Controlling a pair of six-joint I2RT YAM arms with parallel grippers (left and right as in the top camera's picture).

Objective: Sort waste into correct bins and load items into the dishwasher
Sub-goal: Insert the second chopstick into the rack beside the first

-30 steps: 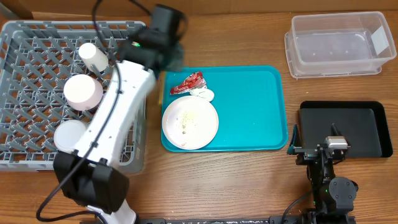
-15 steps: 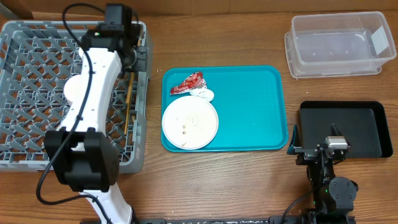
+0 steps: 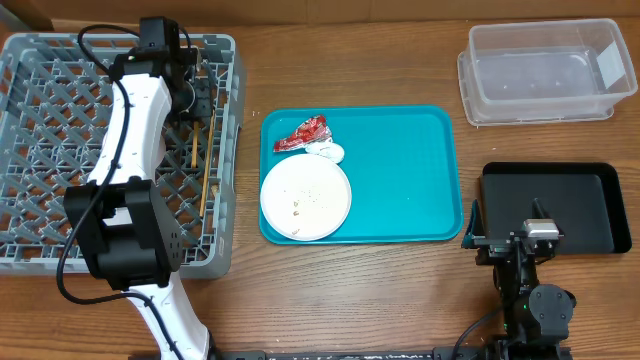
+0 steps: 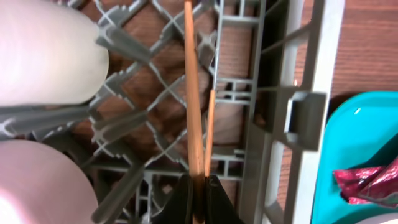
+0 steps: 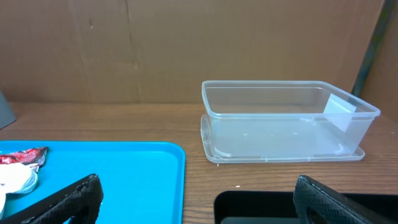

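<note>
— Wooden chopsticks (image 4: 194,112), where are they sitting?
— Left end effector (image 4: 198,200) is clenching one, along the grey rack's (image 3: 60,100) right wall. Right end effector (image 5: 198,198) is gaping wide, holding nothing.

Teal tray (image 3: 400,180) on wooden table (image 3: 350,300)

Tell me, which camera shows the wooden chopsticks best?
The left wrist view: the chopsticks run up the frame's middle, pinched in the shut left gripper, over the grey rack. Overhead shows them only as thin slivers near one rack wall. The right wrist view misses them.
</note>
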